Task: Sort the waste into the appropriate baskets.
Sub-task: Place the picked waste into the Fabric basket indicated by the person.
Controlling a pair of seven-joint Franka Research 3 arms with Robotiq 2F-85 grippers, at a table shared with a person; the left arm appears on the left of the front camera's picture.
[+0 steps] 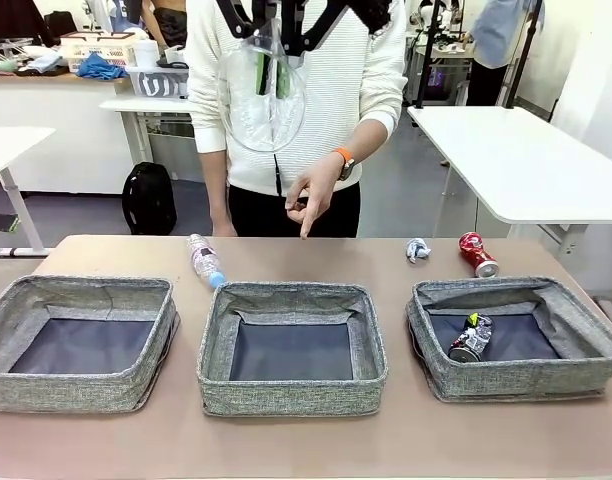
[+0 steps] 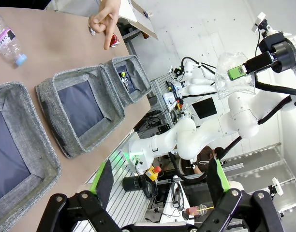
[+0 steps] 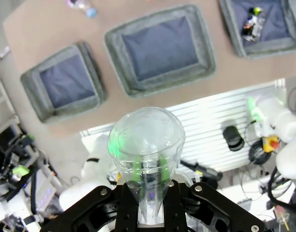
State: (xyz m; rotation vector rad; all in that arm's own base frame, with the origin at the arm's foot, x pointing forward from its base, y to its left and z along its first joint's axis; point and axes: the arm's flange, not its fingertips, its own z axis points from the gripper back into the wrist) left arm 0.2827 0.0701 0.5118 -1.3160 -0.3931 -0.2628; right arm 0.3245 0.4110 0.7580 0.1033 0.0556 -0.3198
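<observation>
Well, brown table (image 1: 286,445) holds three grey baskets (image 1: 291,395) (white tables (image 1: 526,160) behind).

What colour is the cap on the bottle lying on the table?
Light blue; the cap of the bottle shows best in the front view.

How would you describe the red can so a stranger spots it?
Start at the brown table. Find the right-hand grey basket, the one holding a dark can; just behind its far wall lies the red can. It is crushed and red, unlike the white paper wad beside it.
</observation>
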